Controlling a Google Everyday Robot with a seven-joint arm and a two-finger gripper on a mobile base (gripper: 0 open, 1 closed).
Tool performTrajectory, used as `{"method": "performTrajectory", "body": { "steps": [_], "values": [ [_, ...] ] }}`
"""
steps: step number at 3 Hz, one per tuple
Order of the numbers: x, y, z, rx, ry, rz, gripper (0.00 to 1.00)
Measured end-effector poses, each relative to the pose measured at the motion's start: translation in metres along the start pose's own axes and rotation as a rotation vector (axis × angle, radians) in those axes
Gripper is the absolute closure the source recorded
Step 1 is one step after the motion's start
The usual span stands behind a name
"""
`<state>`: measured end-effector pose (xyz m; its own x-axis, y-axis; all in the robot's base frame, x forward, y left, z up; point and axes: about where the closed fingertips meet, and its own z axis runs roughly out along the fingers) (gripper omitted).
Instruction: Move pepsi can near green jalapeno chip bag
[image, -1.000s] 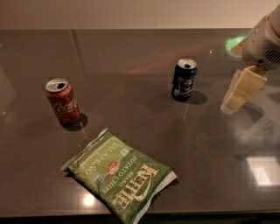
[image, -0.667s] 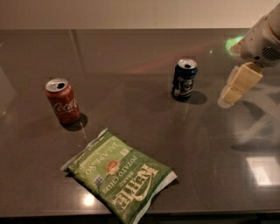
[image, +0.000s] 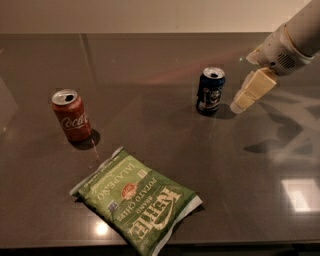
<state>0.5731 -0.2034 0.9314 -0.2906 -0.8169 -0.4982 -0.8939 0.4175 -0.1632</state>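
A small dark navy-blue pepsi can (image: 210, 91) with a silver top and a white and blue label patch stands upright on the dark grey glossy tabletop (image: 150, 65), right of centre and toward the far side. Just beside it on the right hangs the robot's cream-coloured gripper (image: 250, 92), angled down and to the left from a white rounded arm (image: 292, 40) that enters from the upper right corner; its lower tip sits well above the table, near the can, with a narrow gap between them, and whether the gripper is apart or together cannot be told from this view. The flat green jalapeno chip bag (image: 137, 200), with white Kettle Brand lettering, a small red round logo and white-edged ends, lies on the near part of the table, left of centre and turned at a slant, well apart from the pepsi can. A red Coca-Cola can (image: 71, 116) with an opened silver top stands upright at the left, near the bag's far left corner but not touching it, and well apart from the pepsi can. Pale reflections of light show on the table surface at the right
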Motion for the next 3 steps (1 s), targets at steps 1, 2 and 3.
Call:
{"method": "performTrajectory", "body": {
  "steps": [1, 2, 3],
  "values": [
    [-0.016, -0.001, 0.024, -0.028, -0.062, 0.006, 0.00],
    [-0.032, 0.002, 0.044, -0.055, -0.117, -0.001, 0.00],
    [-0.042, -0.001, 0.058, -0.071, -0.140, -0.003, 0.00]
  ]
}}
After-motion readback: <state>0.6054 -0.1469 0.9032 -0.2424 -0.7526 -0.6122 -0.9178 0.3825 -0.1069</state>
